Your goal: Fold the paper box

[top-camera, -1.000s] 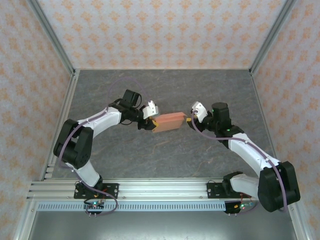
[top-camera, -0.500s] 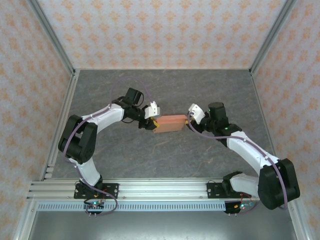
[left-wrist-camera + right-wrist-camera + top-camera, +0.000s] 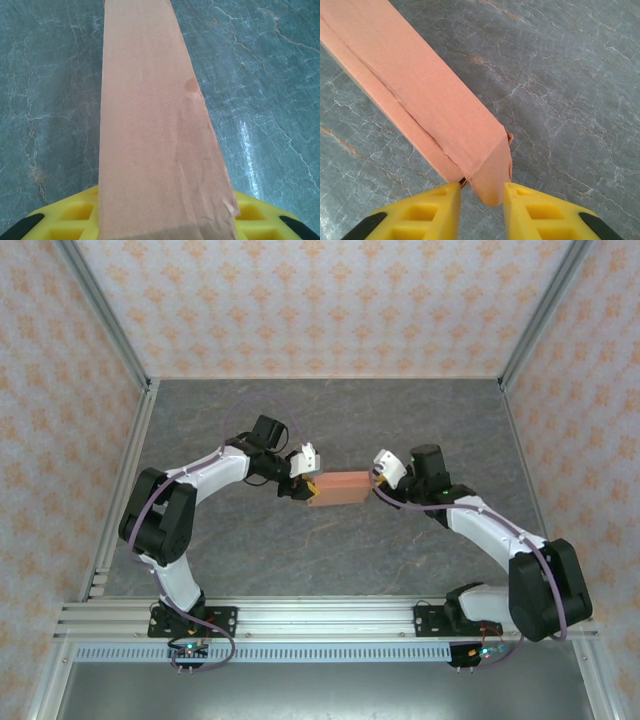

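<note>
The paper box (image 3: 338, 487) is a salmon-orange shallow cardboard box, folded up and held just above the grey table mid-scene. My left gripper (image 3: 308, 485) is shut on its left end. In the left wrist view the paper box (image 3: 150, 125) runs away from me between the yellow fingertips (image 3: 60, 217). My right gripper (image 3: 375, 483) is at the box's right end. In the right wrist view the rounded end flap (image 3: 492, 172) hangs between the yellow fingers (image 3: 420, 212) of my right gripper (image 3: 481, 200). The flap rests against the right finger, with a gap to the left one.
The grey marble-patterned table top (image 3: 330, 420) stretches out around the box. Patterned walls and aluminium posts (image 3: 110, 330) enclose it on three sides. An aluminium rail (image 3: 320, 615) with both arm bases runs along the near edge.
My right gripper has moved down at the box's right end and its jaws have narrowed around the flap. The left gripper and box shifted slightly; the box now sits more level.
</note>
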`<state>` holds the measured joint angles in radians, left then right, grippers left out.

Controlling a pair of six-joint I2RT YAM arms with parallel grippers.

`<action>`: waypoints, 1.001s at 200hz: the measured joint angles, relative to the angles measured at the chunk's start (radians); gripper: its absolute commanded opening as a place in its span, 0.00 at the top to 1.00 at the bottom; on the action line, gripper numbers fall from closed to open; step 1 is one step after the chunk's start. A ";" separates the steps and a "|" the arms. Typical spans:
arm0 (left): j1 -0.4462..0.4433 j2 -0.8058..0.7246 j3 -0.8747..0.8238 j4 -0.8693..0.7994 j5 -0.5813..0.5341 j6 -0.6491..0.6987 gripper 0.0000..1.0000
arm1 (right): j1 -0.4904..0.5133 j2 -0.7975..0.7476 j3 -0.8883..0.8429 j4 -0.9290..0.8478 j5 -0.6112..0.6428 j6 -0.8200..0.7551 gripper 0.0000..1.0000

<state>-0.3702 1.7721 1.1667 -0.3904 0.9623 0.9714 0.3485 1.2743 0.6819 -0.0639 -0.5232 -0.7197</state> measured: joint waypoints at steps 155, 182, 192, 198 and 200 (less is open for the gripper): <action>0.006 0.007 0.011 -0.006 -0.004 -0.008 0.62 | 0.056 0.038 0.121 -0.079 0.099 0.099 0.98; 0.006 0.011 0.011 0.010 -0.009 -0.021 0.61 | 0.081 0.066 0.192 -0.153 0.166 0.177 0.99; 0.006 0.013 0.013 0.014 -0.012 -0.027 0.61 | 0.091 0.080 0.218 -0.178 0.190 0.207 0.99; 0.006 0.013 0.014 0.014 -0.016 -0.031 0.61 | 0.097 0.090 0.233 -0.192 0.207 0.227 0.99; 0.006 0.013 0.016 0.014 -0.017 -0.031 0.61 | 0.100 0.093 0.238 -0.199 0.212 0.235 1.00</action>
<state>-0.3645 1.7855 1.1824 -0.3763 0.9451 0.9409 0.4484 1.3674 0.9199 -0.2626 -0.3111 -0.4850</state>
